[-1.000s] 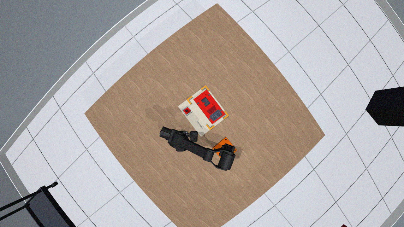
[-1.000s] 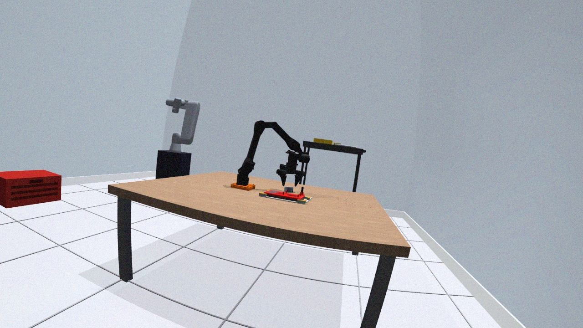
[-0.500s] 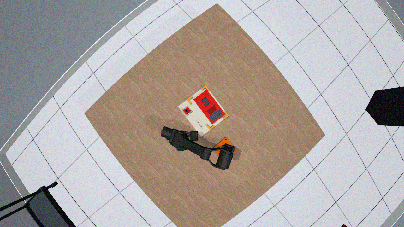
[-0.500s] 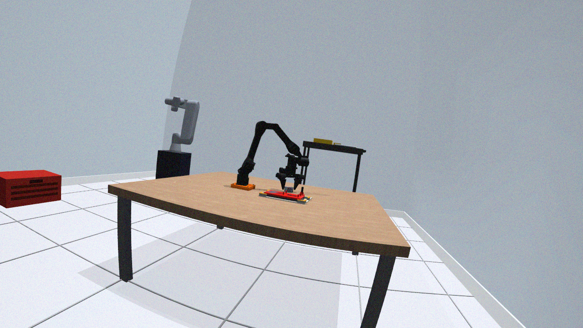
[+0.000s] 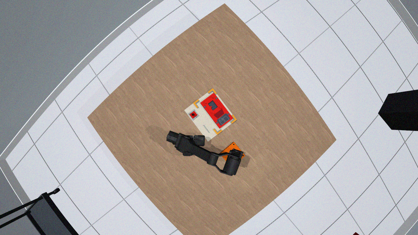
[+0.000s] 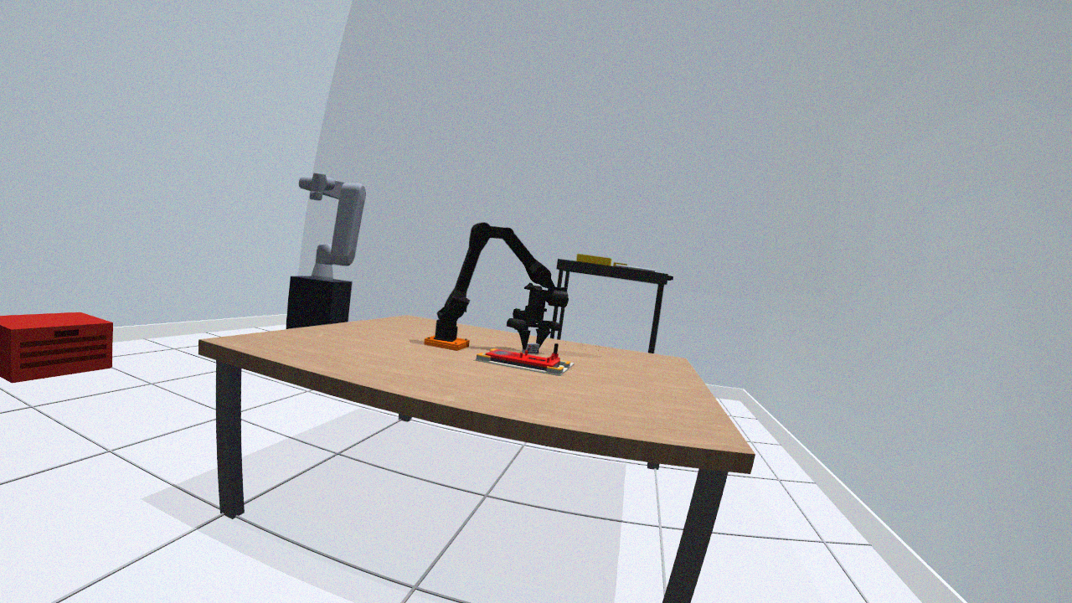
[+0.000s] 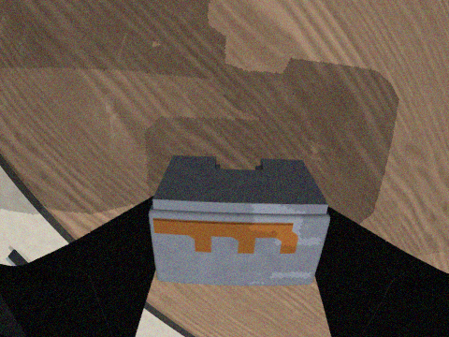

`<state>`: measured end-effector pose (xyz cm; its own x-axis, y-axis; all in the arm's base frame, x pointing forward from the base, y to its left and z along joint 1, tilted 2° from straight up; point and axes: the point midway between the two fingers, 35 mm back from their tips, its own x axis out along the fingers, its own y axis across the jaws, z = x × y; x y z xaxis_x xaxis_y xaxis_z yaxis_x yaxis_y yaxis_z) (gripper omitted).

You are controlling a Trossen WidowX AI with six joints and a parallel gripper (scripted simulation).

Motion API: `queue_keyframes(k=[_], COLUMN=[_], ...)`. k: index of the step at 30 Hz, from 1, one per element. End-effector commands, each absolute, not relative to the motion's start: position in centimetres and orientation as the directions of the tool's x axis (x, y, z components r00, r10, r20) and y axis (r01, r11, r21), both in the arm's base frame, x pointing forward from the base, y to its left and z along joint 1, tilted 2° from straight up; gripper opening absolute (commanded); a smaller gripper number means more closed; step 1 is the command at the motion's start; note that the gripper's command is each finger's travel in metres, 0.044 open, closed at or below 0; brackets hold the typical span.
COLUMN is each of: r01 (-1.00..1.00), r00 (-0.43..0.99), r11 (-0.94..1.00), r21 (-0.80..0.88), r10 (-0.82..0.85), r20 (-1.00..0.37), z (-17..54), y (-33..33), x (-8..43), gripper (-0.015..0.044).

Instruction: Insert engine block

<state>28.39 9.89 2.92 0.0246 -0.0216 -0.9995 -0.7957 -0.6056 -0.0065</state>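
My gripper (image 6: 533,345) (image 7: 237,212) is shut on the engine block (image 6: 533,348) (image 7: 234,271), with one finger against each end. The block is grey with an orange pattern on its side. Its dark top has a slot in the edge far from the camera in the wrist view. The arm hides the block in the top view, and I cannot tell whether it touches the table. The red car body (image 5: 211,112) (image 6: 517,360) lies beside the gripper. Its dark opening (image 5: 212,105) shows empty in the top view, near the body's upper-left end.
The car body lies on a cream plate (image 5: 204,120) (image 7: 16,198) with orange corner brackets. A red square piece with a dark post (image 5: 193,114) (image 6: 555,349) stands on the plate. The orange arm base (image 5: 233,145) (image 6: 446,343) is on the wooden table (image 5: 263,117) (image 6: 600,397).
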Motion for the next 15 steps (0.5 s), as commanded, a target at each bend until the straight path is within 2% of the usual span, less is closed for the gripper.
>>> queue_keyframes(k=[1,5,15], r01=[-0.793,-0.793,-0.793], r00=[0.023,0.024,0.024], r11=[-0.609,-0.609,-0.609], r21=[-0.007,-0.007,-0.007], r10=[-0.020,-0.019,-0.019], r20=[-1.000,-1.000,-1.000], z=[3.0,4.2,7.2], y=[9.9,10.1,10.3], x=[28.4,28.6,29.0], gripper=[0.0105,0.0000,0.0000])
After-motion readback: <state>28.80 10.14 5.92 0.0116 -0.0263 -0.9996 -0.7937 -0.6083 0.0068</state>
